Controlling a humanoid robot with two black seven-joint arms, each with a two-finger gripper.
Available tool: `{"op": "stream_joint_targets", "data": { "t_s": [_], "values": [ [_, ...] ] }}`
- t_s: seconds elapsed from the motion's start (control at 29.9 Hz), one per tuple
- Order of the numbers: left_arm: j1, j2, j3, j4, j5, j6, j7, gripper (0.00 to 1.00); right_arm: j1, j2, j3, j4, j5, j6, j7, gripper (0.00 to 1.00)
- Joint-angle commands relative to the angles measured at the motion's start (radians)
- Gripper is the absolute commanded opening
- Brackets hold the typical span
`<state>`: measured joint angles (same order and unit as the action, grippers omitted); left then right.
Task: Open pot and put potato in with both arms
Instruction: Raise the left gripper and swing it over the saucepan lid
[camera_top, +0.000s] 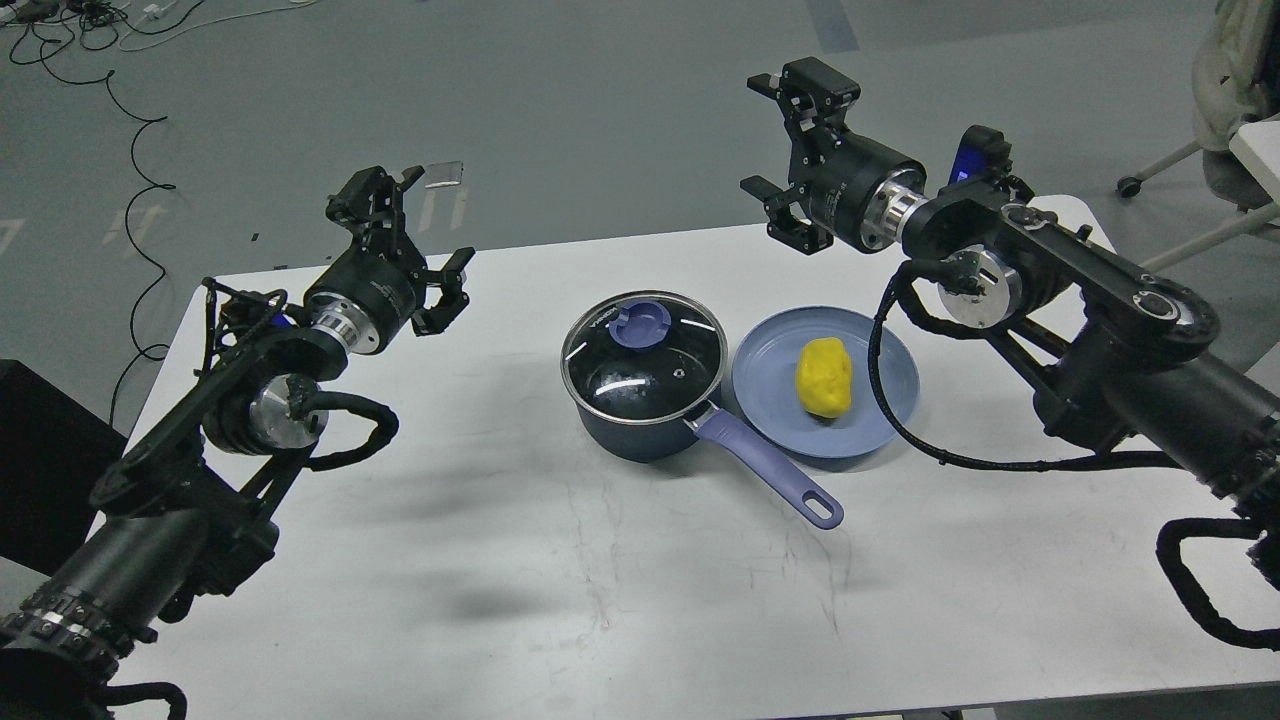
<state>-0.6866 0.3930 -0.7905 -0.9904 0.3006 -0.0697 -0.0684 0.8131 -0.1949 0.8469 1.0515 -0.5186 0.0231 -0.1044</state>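
The dark navy pot (640, 430) stands mid-table with its glass lid (643, 357) on, purple knob (640, 324) up, and its lavender handle (770, 472) pointing toward the front right. The yellow potato (824, 376) lies on a flat blue plate (770, 380) right of the pot. My left gripper (405, 235) is open and empty, raised above the table's back left, well left of the pot. My right gripper (775, 140) is open and empty, raised beyond the table's far edge, above and behind the plate.
The white table (600, 580) carries only the pot and plate. Black cables (130, 150) lie on the grey floor at the back left. A chair and white furniture (1235, 110) stand at the far right.
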Motion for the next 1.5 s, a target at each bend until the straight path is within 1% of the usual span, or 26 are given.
{"op": "stream_joint_targets", "data": {
  "t_s": [0.0, 0.1, 0.13, 0.17, 0.23, 0.27, 0.3, 0.37, 0.4, 0.43, 0.53, 0.63, 0.7, 0.73, 0.8, 0.87, 1.04, 1.1, 1.14, 1.2, 1.3, 1.34, 1.4, 1.47],
  "values": [
    [-0.027, 0.024, 0.01, -0.014, 0.157, 0.022, 0.007, 0.98, 0.0, 0.0, -0.002, 0.004, 0.0, 0.0, 0.002, 1.0],
    [-0.044, 0.059, 0.01, -0.04, 0.299, 0.024, 0.025, 0.98, 0.0, -0.004, -0.002, 0.004, 0.0, 0.0, 0.002, 1.0],
    [-0.044, 0.06, 0.01, -0.04, 0.299, 0.024, 0.025, 0.98, 0.0, -0.005, -0.002, 0.004, 0.0, 0.0, 0.002, 1.0],
    [-0.057, 0.078, 0.011, -0.051, 0.357, 0.024, 0.024, 0.98, 0.0, -0.008, 0.0, 0.005, 0.0, 0.0, 0.003, 1.0],
    [-0.076, 0.104, 0.022, -0.071, 0.484, 0.025, 0.021, 0.98, -0.002, -0.014, 0.0, 0.005, 0.0, 0.0, 0.003, 1.0],
    [-0.086, 0.122, 0.03, -0.085, 0.599, 0.034, 0.021, 0.98, -0.002, -0.017, 0.0, 0.007, 0.0, 0.0, 0.003, 1.0],
    [-0.099, 0.136, 0.031, -0.094, 0.73, 0.059, 0.021, 0.98, -0.003, -0.021, -0.002, 0.015, 0.0, 0.0, 0.003, 1.0],
    [-0.108, 0.139, 0.033, -0.102, 0.86, 0.102, 0.021, 0.98, -0.005, -0.023, -0.002, 0.019, 0.0, 0.0, 0.003, 1.0],
    [-0.11, 0.141, 0.033, -0.123, 0.955, 0.144, 0.021, 0.98, -0.006, -0.021, 0.0, 0.022, 0.0, 0.0, 0.005, 1.0],
    [-0.111, 0.142, 0.033, -0.14, 0.994, 0.158, 0.021, 0.98, -0.006, -0.021, 0.0, 0.024, 0.0, 0.0, 0.005, 1.0],
    [-0.111, 0.174, 0.037, -0.267, 1.022, 0.162, 0.019, 0.98, -0.008, -0.021, 0.0, 0.024, 0.0, 0.0, 0.005, 1.0],
    [-0.128, 0.198, 0.08, -0.329, 1.034, 0.163, 0.012, 0.98, -0.008, -0.023, 0.0, 0.027, 0.0, 0.0, 0.005, 1.0],
    [-0.177, 0.199, 0.146, -0.338, 1.058, 0.163, -0.005, 0.98, -0.008, -0.024, 0.0, 0.027, 0.0, 0.0, 0.005, 1.0],
    [-0.221, 0.204, 0.204, -0.338, 1.107, 0.165, -0.023, 0.98, -0.009, -0.032, 0.0, 0.028, 0.0, 0.0, 0.005, 1.0],
    [-0.257, 0.208, 0.252, -0.338, 1.179, 0.171, -0.045, 0.98, -0.011, -0.04, 0.0, 0.035, 0.0, 0.0, 0.005, 1.0],
    [-0.294, 0.208, 0.304, -0.338, 1.316, 0.179, -0.077, 0.98, -0.017, -0.046, 0.0, 0.041, 0.0, 0.0, 0.005, 1.0],
    [-0.321, 0.198, 0.326, -0.338, 1.434, 0.177, -0.086, 0.98, -0.026, -0.054, 0.0, 0.047, 0.0, 0.0, 0.005, 1.0],
    [-0.352, 0.198, 0.362, -0.338, 1.463, 0.179, -0.102, 0.98, -0.028, -0.058, 0.0, 0.05, 0.0, 0.0, 0.005, 1.0],
    [-0.378, 0.198, 0.402, -0.336, 1.482, 0.179, -0.111, 0.98, -0.028, -0.058, 0.0, 0.05, 0.0, 0.0, 0.005, 1.0],
    [-0.415, 0.19, 0.463, -0.336, 1.512, 0.179, -0.117, 0.98, -0.029, -0.058, 0.0, 0.05, 0.0, 0.0, 0.005, 1.0],
    [-0.445, 0.152, 0.51, -0.333, 1.542, 0.179, -0.128, 0.98, -0.032, -0.058, 0.0, 0.055, 0.0, 0.0, 0.006, 1.0],
    [-0.45, 0.133, 0.519, -0.327, 1.552, 0.179, -0.139, 0.98, -0.032, -0.058, 0.0, 0.058, -0.001, 0.0, 0.006, 1.0],
    [-0.45, 0.122, 0.527, -0.324, 1.574, 0.179, -0.146, 0.98, -0.032, -0.06, 0.0, 0.064, -0.001, 0.0, 0.006, 1.0],
    [-0.446, 0.122, 0.528, -0.32, 1.58, 0.179, -0.146, 0.98, -0.032, -0.064, 0.0, 0.068, -0.001, 0.0, 0.006, 1.0]
  ]
}}
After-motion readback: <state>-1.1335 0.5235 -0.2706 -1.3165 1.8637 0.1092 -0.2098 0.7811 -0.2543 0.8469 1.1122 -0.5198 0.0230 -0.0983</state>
